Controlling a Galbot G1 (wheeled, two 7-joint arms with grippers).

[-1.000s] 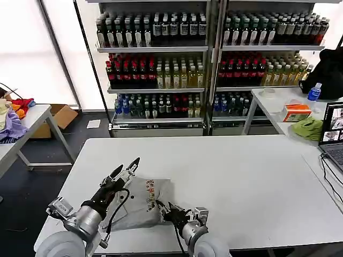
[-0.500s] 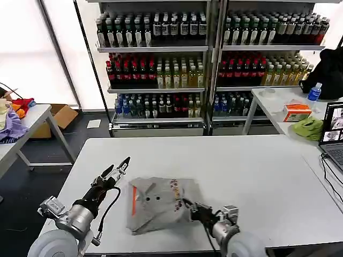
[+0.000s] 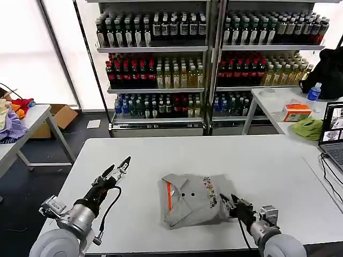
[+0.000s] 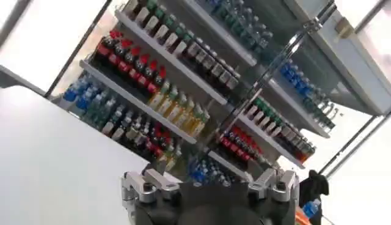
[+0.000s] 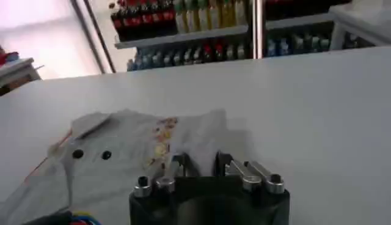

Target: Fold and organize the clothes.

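White table stands before two drink-bottle shelving units. One folded grey shirt lies near its front edge. Right gripper is clamped on the shirt's right edge. Left gripper hovers over the table's left part, fingers apart, empty.

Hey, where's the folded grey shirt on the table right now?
In the head view the folded grey shirt lies near the front edge of the white table, right of centre, with the right gripper at its right edge.
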